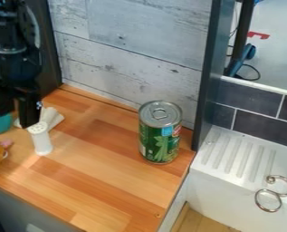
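Camera view: black two-finger gripper [15, 118] upper L, fingers apart, prob. empty, tho partly dark; beside it, white cylindrical shaker w/ perforated top [42, 142] upright on brown wooden counter [103, 183], ungrasped, unlifted. Green-labelled metal can [159, 140] upright, well apart.

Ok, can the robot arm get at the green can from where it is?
Probably yes: the tool hangs by the white shaker, and nothing seems to stand between that and the green can, though the wall close behind might crowd it.
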